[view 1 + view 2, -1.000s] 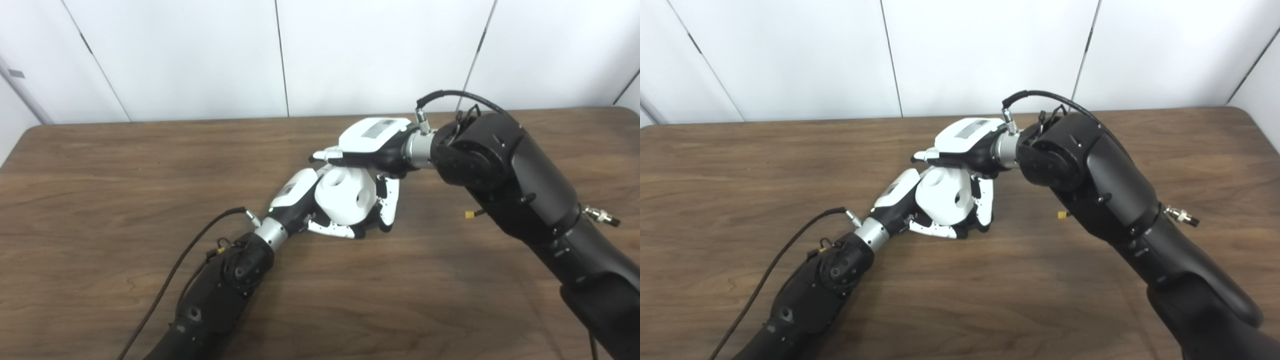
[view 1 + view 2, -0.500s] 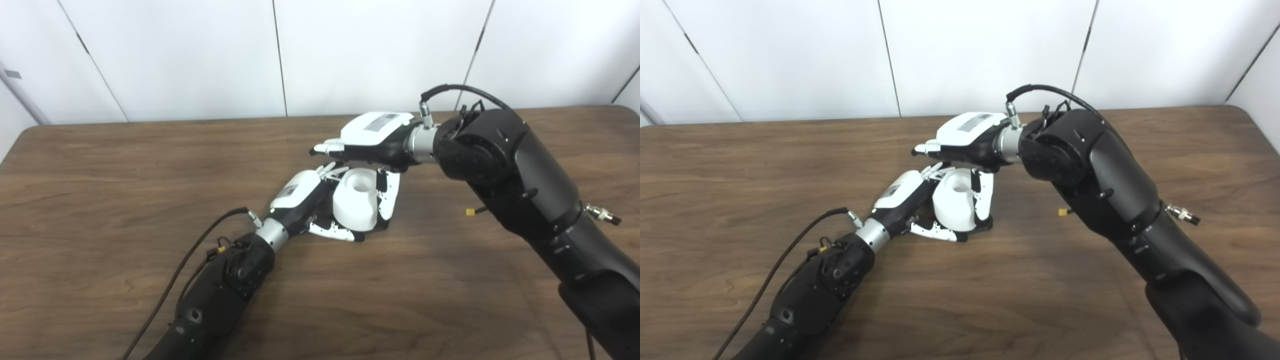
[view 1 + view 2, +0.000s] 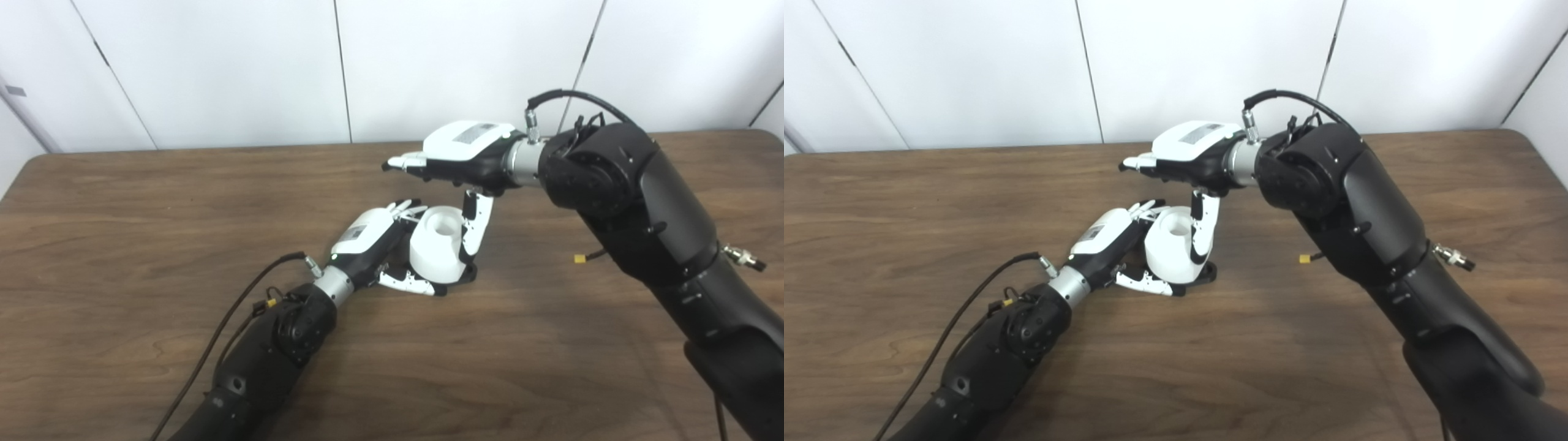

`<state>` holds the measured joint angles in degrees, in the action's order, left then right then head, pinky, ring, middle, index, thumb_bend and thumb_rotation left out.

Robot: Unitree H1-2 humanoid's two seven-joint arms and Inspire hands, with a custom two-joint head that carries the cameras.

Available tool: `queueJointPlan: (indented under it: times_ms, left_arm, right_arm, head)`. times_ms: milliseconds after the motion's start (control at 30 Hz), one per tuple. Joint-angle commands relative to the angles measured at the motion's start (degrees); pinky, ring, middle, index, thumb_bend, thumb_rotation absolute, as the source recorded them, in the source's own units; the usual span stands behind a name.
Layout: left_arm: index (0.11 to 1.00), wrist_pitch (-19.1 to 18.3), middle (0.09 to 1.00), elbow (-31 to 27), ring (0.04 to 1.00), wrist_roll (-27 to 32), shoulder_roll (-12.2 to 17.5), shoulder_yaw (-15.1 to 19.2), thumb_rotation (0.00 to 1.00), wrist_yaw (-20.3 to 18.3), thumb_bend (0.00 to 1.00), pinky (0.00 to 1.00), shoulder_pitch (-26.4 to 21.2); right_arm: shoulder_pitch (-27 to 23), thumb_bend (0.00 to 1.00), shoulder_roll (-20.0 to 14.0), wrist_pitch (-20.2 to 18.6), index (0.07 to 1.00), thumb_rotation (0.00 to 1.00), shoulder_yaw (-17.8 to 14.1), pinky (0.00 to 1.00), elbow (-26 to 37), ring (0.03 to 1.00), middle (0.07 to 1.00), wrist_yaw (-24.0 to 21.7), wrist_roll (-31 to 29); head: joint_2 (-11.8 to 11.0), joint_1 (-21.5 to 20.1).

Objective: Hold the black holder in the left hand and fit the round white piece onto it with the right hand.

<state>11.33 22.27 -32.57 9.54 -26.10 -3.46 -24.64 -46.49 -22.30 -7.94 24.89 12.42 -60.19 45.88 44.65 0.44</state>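
Your right hand (image 3: 462,156) has lifted off the round white piece (image 3: 438,245), fingers apart and empty. It stands upright, bore up, on the black holder (image 3: 1206,274). Your left hand (image 3: 383,245) cups both

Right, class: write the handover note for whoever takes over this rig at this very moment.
Left hand: low on the table, fingers curled around the round white piece.
Right hand: raised above it, fingers apart, holding nothing; its thumb hangs beside the piece.
Black holder: only a dark edge shows under the piece.
Done: piece stands upright, apparently seated.
Left: confirm the fit, then withdraw.
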Motion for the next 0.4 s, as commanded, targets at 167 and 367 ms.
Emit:
queueJointPlan:
  times_ms: [167, 367]
  left_arm:
    - [0.481, -3.5, 0.912, 2.9, 0.995, -1.9, 2.0, -1.5, 0.06, -3.6, 0.52, 1.0, 1.6]
    - [0.481, -2.5, 0.913, 4.1, 0.997, -1.6, 2.3, -1.7, 0.06, -3.1, 0.52, 1.0, 1.8]
  right_arm:
    - [-9.8, 1.0, -3.8, -8.0, 1.0, 0.22, -0.2, 0.67, 1.1, 0.875, 1.0, -10.6, -0.6]
    - [-14.1, 1.0, -11.1, -16.6, 0.972, 0.1, 0.8, 0.49, 1.2, 0.697, 0.965, -12.0, -10.2]
  head:
    - [-2.6, -0.5]
    - [-4.6, -1.2]
